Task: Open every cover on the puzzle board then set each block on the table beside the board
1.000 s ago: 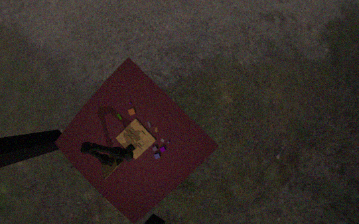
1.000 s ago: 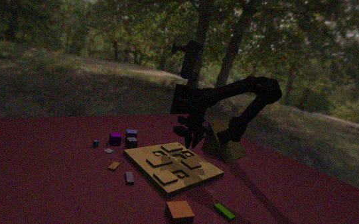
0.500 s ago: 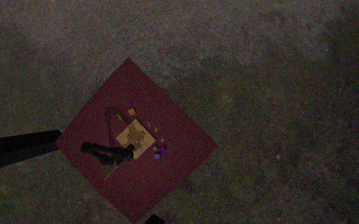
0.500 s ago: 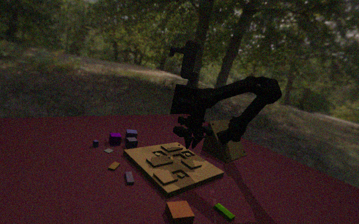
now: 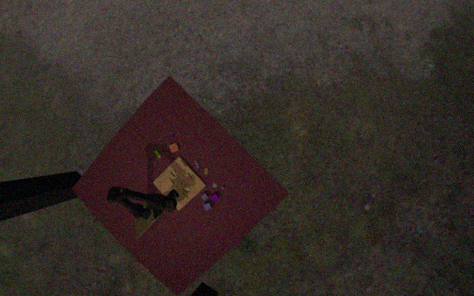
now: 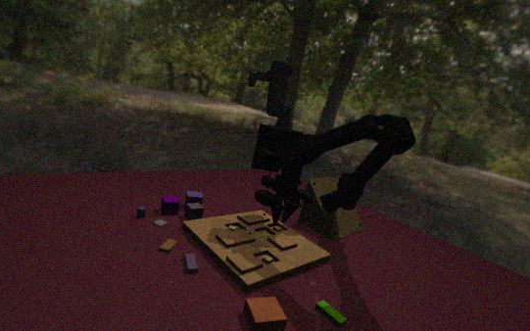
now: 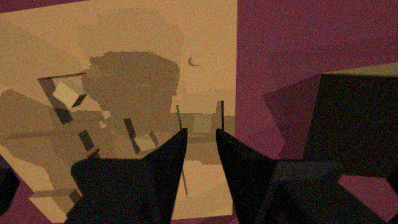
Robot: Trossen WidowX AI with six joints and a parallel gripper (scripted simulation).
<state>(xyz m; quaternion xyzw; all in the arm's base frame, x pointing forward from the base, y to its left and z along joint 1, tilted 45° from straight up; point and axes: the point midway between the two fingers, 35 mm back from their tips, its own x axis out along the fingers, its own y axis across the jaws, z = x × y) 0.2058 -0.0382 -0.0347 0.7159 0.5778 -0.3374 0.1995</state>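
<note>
The wooden puzzle board (image 5: 164, 181) (image 6: 313, 254) (image 7: 210, 25) lies flat on the red table. Raised covers (image 6: 243, 262) (image 6: 235, 238) (image 6: 283, 241) (image 6: 254, 218) stand beside uncovered wells. In the wrist view, a tilted pale block (image 7: 68, 94) sits in the left well, another block (image 7: 145, 142) in the middle well. A third pale block (image 7: 202, 123) lies in the well nearest the arm's base. My gripper (image 7: 201, 132) (image 6: 279, 221) is partly open and low over that well, its fingertips on either side of this block in the wrist view, holding nothing. In the top view the arm hides the fingertips.
A wedge-shaped stand (image 6: 348, 224) (image 7: 350, 125) is close by the board at the arm's base. An orange block (image 5: 173, 147) (image 6: 265, 310) and a green bar (image 5: 158, 154) (image 6: 331, 312) lie off one side. A purple cube (image 5: 215, 197) (image 6: 169, 205) and several small pieces lie off another.
</note>
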